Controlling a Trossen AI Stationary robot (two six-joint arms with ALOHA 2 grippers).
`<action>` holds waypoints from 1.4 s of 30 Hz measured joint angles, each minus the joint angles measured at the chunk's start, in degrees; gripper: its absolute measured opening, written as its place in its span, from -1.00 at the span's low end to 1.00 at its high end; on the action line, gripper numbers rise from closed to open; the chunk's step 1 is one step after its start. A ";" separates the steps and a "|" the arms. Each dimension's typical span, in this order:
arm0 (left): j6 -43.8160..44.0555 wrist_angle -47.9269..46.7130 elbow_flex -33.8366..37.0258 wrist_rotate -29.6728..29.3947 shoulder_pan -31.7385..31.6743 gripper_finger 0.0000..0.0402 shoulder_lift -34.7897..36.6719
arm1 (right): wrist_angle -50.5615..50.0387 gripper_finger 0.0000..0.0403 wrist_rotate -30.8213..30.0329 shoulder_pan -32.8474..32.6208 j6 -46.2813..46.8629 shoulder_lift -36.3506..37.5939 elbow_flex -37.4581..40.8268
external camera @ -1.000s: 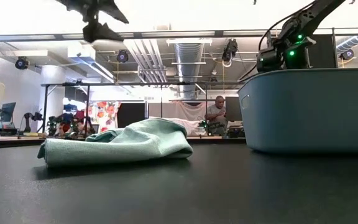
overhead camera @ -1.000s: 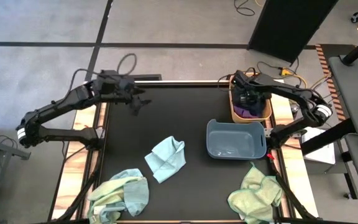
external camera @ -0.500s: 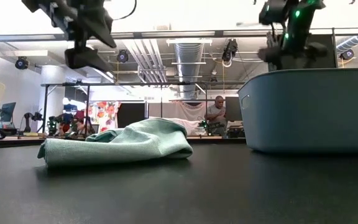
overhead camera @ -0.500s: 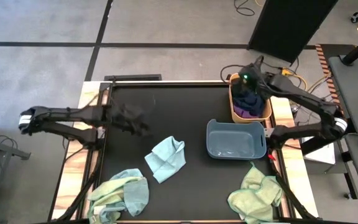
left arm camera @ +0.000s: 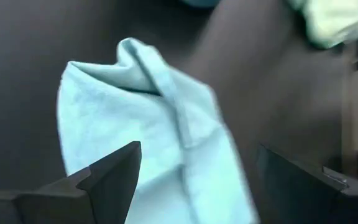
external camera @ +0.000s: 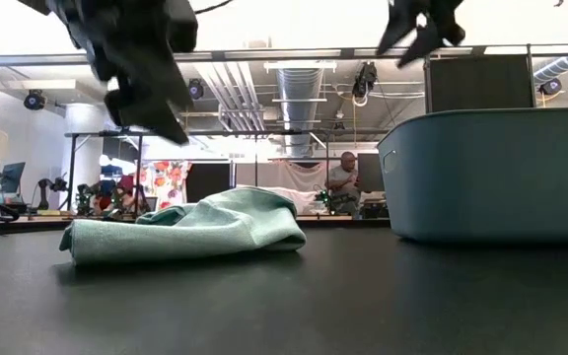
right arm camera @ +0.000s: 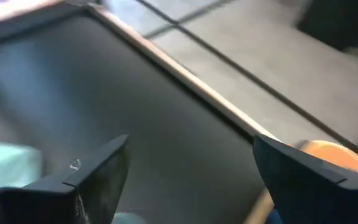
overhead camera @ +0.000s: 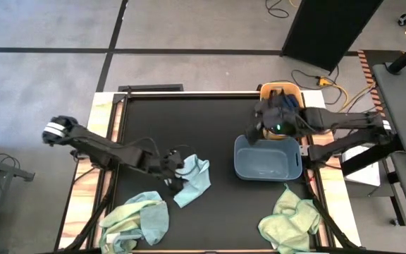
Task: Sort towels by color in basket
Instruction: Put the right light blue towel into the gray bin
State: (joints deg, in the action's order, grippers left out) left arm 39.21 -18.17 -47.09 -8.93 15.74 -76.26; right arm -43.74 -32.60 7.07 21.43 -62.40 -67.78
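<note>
— So where is the left gripper (overhead camera: 177,164)?
— Fingers spread, above the light blue towel (overhead camera: 191,180) near the table's (overhead camera: 210,113) centre.
— And the right gripper (overhead camera: 259,125)?
— Spread too, empty, at the blue bin's (overhead camera: 268,159) eleven o'clock.
</note>
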 joint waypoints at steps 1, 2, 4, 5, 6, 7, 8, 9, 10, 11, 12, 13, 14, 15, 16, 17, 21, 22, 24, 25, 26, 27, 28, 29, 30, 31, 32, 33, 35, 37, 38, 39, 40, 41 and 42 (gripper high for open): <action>-0.68 0.60 0.00 -1.66 0.29 0.49 -1.76 | -0.07 0.62 0.01 -2.56 0.99 -0.31 -0.87; -1.44 1.39 0.00 -2.92 0.40 0.49 -3.61 | -0.13 0.61 0.02 -5.09 1.95 -0.65 -1.71; -3.46 4.21 0.00 -3.75 0.36 0.49 -7.51 | -0.93 0.59 0.05 -9.69 4.28 -1.40 -3.02; -4.46 6.40 0.00 -3.89 0.34 0.49 -9.58 | -1.46 0.58 0.48 -11.82 5.74 -1.71 -3.50; -5.07 8.51 0.00 -4.06 0.34 0.49 -11.82 | -1.80 0.58 1.45 -13.68 7.38 -2.12 -3.91; -5.48 10.63 0.00 -4.17 0.36 0.49 -13.99 | -1.92 0.57 2.10 -15.59 9.37 -2.54 -4.43; -5.62 12.64 0.00 -4.17 0.34 0.48 -16.37 | -2.05 0.57 2.87 -17.33 11.28 -2.87 -5.01; -5.66 14.31 -0.03 -4.17 0.08 0.46 -18.77 | -2.41 0.56 3.19 -19.10 12.97 -3.31 -5.59; -5.62 15.84 -0.11 -4.34 -0.32 0.44 -21.19 | -2.52 0.55 3.46 -20.71 13.92 -3.77 -6.19; -5.24 16.98 -0.44 -4.98 -0.82 0.42 -23.32 | -2.43 0.55 3.82 -22.15 14.57 -4.38 -6.95; -4.86 18.11 -1.07 -6.07 -1.44 0.40 -25.24 | -2.19 0.55 4.62 -23.32 14.80 -5.07 -7.61; -4.36 19.48 -2.18 -6.81 -2.22 0.37 -26.73 | -2.26 0.54 5.66 -24.22 14.80 -5.91 -8.32; -4.16 20.43 -3.32 -7.14 -2.99 0.35 -27.96 | -2.19 0.54 6.89 -24.74 14.71 -6.88 -9.05; -4.18 20.40 -4.66 -7.60 -3.85 0.33 -29.07 | -2.17 0.55 8.21 -24.96 14.31 -8.01 -9.65; -4.23 19.82 -6.25 -7.45 -4.72 0.31 -29.67 | -2.05 0.56 9.70 -24.97 13.50 -9.30 -10.23; -4.40 19.37 -7.80 -7.33 -5.44 0.29 -29.85 | -1.76 0.57 11.20 -24.93 12.35 -10.63 -10.74; -6.90 10.82 -14.60 -7.37 -6.90 0.26 -26.75 | -1.56 0.63 15.99 -24.08 5.07 -16.53 -12.35; -7.19 6.20 -16.22 -7.41 -6.85 0.26 -25.33 | -1.56 0.65 17.14 -23.62 2.67 -18.04 -12.85; -7.32 -4.30 -19.10 -8.12 -6.09 0.26 -22.40 | -1.18 0.67 20.15 -22.69 -2.43 -20.75 -14.04; -7.09 -9.62 -20.39 -8.70 -5.48 0.26 -20.82 | -0.87 0.68 21.61 -22.10 -5.07 -22.29 -14.73; -6.42 -14.48 -21.48 -9.48 -4.63 0.26 -18.99 | -0.50 0.68 23.24 -21.60 -7.81 -23.82 -15.42; -5.30 -19.51 -22.66 -10.39 -3.63 0.26 -17.16 | -0.15 0.69 24.51 -21.12 -10.51 -25.48 -16.00; -3.52 -24.00 -23.70 -11.52 -2.48 0.26 -15.15 | -0.05 0.69 24.90 -20.67 -12.75 -27.21 -16.44; -1.29 -28.25 -24.45 -13.05 -1.27 0.26 -13.16 | 0.01 0.69 25.03 -20.15 -14.63 -28.83 -16.79; 1.39 -32.78 -24.93 -14.88 0.05 0.26 -10.92 | 0.16 0.69 25.25 -19.71 -16.52 -30.51 -16.99; 4.85 -36.87 -25.10 -16.99 1.52 0.26 -8.89 | 0.84 0.69 25.35 -19.22 -17.72 -32.04 -17.05; 8.52 -40.15 -25.18 -19.49 2.95 0.26 -6.69 | 1.70 0.69 25.70 -18.73 -18.57 -33.46 -17.08; 12.66 -42.83 -25.14 -22.40 4.62 0.26 -4.40 | 2.64 0.69 25.73 -18.33 -19.27 -34.85 -17.09; 19.11 -45.24 -24.00 -28.13 7.67 0.26 0.66 | 5.00 0.69 26.19 -17.44 -19.80 -37.44 -17.09; 22.58 -45.28 -21.73 -32.70 10.47 0.26 5.59 | 7.15 0.68 26.42 -16.32 -19.87 -40.27 -17.15; 23.50 -45.15 -20.40 -34.62 11.49 0.26 7.63 | 8.10 0.66 26.74 -15.68 -19.77 -41.63 -17.15; 24.22 -45.00 -19.04 -36.20 12.32 0.26 9.51 | 8.57 0.64 26.76 -15.02 -19.45 -43.24 -17.15; 24.63 -44.95 -17.68 -37.47 12.93 0.26 11.52 | 8.91 0.62 26.75 -14.24 -18.81 -44.99 -17.15; 24.82 -44.97 -16.39 -38.28 13.39 0.26 13.42 | 8.94 0.60 26.74 -13.48 -17.90 -46.60 -17.15; 24.82 -44.94 -15.21 -38.40 13.75 0.26 15.23 | 8.88 0.57 26.68 -12.81 -17.00 -48.37 -17.15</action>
State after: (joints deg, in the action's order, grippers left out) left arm 64.03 -63.11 -62.30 -47.33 29.48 -61.03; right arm -34.86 -5.92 -5.74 4.43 -110.78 -84.93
